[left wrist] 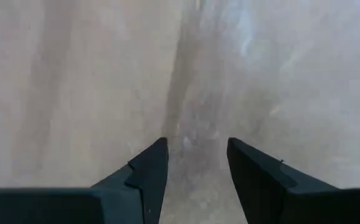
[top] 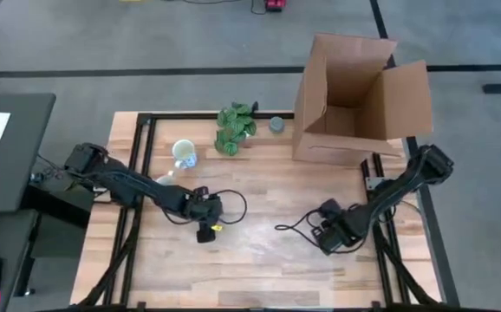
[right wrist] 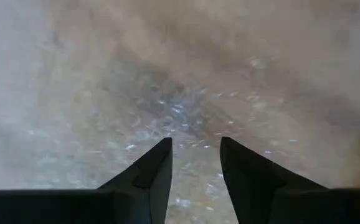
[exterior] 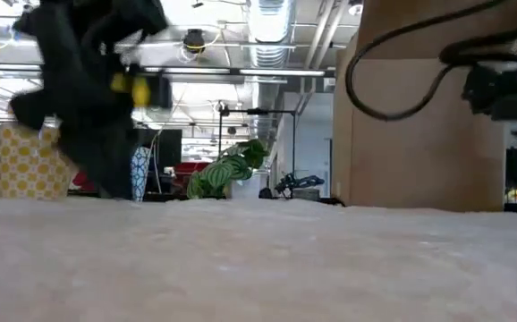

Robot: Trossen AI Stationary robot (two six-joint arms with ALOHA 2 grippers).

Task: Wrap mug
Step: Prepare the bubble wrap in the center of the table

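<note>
The small white mug (top: 184,153) with a blue mark lies at the table's far left, its mouth facing up. In the low view the mug (exterior: 140,174) shows partly behind my left arm. My left gripper (top: 205,229) points down at the table's middle, nearer the front edge than the mug, and its fingers are open (left wrist: 197,163). My right gripper (top: 327,239) points down at the near right, also open (right wrist: 195,160). Both wrist views show only a pale, glossy surface close under the fingertips.
An open cardboard box (top: 354,100) stands at the far right. A green leafy bunch (top: 234,128) and a small grey round object (top: 276,124) lie along the far edge. Loose black cables (top: 233,204) trail from both grippers. A yellow patterned mug (exterior: 30,165) shows at the low view's left.
</note>
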